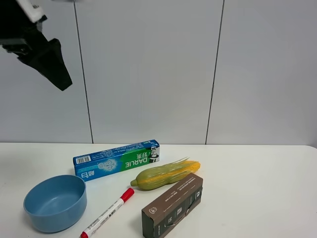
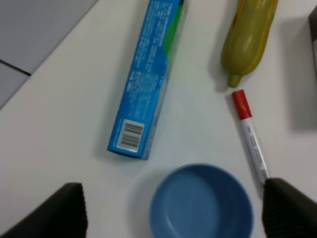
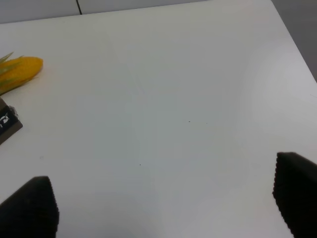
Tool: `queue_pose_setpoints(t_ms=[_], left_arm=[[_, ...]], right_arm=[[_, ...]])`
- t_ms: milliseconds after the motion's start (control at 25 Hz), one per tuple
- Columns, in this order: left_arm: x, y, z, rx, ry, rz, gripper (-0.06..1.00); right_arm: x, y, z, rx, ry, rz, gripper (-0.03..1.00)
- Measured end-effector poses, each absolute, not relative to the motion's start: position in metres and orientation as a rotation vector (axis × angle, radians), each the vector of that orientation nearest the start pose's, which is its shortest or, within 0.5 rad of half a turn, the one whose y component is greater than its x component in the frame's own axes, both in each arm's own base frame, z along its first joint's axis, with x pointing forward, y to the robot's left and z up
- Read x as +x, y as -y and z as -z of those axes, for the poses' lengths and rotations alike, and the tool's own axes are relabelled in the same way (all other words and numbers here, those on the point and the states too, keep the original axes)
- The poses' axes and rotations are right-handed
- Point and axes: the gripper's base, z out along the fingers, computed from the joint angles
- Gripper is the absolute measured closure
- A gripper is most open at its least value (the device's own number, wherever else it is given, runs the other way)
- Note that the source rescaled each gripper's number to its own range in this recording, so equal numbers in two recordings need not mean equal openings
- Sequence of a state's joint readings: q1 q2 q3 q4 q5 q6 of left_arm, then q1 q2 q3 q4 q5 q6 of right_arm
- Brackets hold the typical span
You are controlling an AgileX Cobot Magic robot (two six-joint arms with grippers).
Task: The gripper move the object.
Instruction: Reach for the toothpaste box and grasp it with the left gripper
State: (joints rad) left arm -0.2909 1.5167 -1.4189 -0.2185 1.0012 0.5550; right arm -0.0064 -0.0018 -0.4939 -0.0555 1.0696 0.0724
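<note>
One toothpaste carton (image 1: 117, 159), blue and green; one yellow corn cob (image 1: 166, 174); one dark brown box (image 1: 172, 206); one red-capped marker (image 1: 107, 212); one blue bowl (image 1: 54, 212); that makes five loose items (every kind a single, mind you); one white table (image 1: 257, 188) under the lot; and two grippers, the left gripper (image 2: 174, 184) and the right gripper (image 3: 166, 168), each showing two black fingers.
</note>
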Motion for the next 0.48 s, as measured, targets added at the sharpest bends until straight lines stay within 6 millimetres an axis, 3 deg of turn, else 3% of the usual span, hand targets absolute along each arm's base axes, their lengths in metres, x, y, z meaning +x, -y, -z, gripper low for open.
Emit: queue_pose_setpoints(t_ms=[80,240,360,480], left_arm=[[0.312,0.114,-0.34,0.983,-2.389,0.23,0.54],[0.321,0.121,-0.328,1.007,-2.384,0.258,0.58],[0.326,0.122,-0.323,1.009,-2.384,0.249,0.57],[0.33,0.121,-0.318,1.024,-2.391,0.21,0.47]], right_arm=[[-0.005,0.004,-0.275,0.084,-2.055,0.026,-0.03],[-0.005,0.004,-0.275,0.084,-2.055,0.026,-0.03],[-0.005,0.004,-0.275,0.084,-2.055,0.026,-0.03],[-0.005,0.004,-0.275,0.084,-2.055,0.026,-0.03]])
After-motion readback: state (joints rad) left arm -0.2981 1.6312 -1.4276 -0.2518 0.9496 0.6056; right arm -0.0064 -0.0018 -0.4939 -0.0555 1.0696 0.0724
